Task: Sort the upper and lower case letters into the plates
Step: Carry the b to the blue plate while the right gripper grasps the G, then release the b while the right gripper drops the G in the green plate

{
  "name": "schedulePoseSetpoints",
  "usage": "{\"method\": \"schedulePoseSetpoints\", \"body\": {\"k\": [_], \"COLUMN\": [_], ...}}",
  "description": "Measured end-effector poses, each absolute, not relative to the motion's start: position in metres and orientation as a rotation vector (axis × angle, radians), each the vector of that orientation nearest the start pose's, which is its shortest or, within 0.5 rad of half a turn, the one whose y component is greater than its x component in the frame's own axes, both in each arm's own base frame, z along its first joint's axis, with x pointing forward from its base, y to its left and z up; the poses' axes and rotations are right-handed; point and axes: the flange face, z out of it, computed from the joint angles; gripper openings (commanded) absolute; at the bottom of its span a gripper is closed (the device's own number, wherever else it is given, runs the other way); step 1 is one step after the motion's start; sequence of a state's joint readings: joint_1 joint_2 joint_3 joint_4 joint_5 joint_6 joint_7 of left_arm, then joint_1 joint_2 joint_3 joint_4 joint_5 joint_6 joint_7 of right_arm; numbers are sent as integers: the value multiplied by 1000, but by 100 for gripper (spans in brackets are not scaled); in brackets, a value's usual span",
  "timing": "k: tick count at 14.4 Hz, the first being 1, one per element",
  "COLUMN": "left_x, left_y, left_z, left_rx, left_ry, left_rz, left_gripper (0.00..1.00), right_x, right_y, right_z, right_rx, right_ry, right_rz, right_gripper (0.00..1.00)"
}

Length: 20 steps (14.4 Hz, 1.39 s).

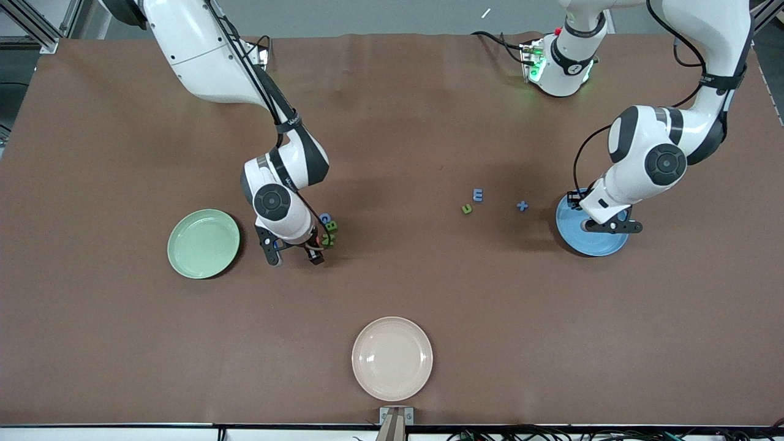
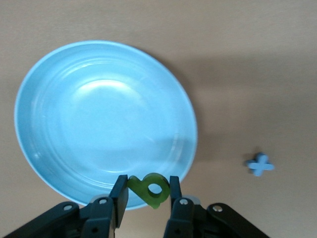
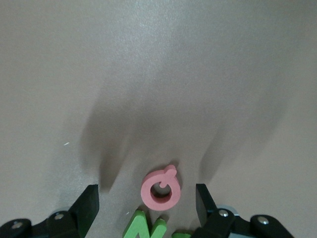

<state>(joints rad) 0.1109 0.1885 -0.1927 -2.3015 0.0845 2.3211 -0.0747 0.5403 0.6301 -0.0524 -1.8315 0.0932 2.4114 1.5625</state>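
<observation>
Left end effector: over the rim of the sky blue plate at the left arm's end of the brown surface, fingers pinching a green letter that hangs above the plate's edge. Right end effector: low over the surface beside the mint green plate, fingers spread wide on either side of a pink-red letter lying flat between them, touching neither. Cluster of letters just beside that one: green pieces, plus a blue letter and a green letter in the front view. Three loose pieces between the two arms: blue letter E, small green letter just beside it, blue cross-shaped piece near the blue plate. Cream plate nearest the front camera, bare.
</observation>
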Motion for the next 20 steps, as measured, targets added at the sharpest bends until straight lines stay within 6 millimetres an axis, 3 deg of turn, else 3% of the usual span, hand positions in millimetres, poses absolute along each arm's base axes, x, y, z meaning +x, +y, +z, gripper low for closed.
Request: {"method": "schedulePoseSetpoints", "body": {"k": [4, 8, 10, 12, 13, 16, 18, 19, 20], "left_x": [502, 503, 502, 502, 501, 498, 495, 494, 492], "left_y": [-16, -13, -14, -14, -14, -14, -14, -14, -13], "left_z": [238, 216, 207, 201, 199, 196, 193, 192, 191], "left_rx": [-3065, -3069, -3074, -3078, -3078, -3078, -3077, -3077, -3077], "left_ry": [135, 160, 165, 166, 165, 166, 166, 167, 166], "left_rz": [244, 211, 218, 221, 226, 239, 251, 257, 263], "left_gripper": [6, 6, 6, 6, 6, 6, 7, 9, 22], "right_x": [564, 563, 564, 565, 566, 564, 570, 578, 586], "right_y": [301, 301, 301, 301, 301, 297, 284, 270, 252], "right_z": [176, 176, 176, 177, 179, 180, 185, 195, 210], "right_rx": [-2675, -2676, -2673, -2667, -2666, -2673, -2668, -2662, -2670], "right_ry": [1710, 1710, 1709, 1706, 1706, 1724, 1758, 1775, 1774], "right_rz": [85, 86, 83, 76, 74, 90, 96, 102, 118], "right_gripper": [80, 61, 44, 9, 1, 0, 0, 0, 0]}}
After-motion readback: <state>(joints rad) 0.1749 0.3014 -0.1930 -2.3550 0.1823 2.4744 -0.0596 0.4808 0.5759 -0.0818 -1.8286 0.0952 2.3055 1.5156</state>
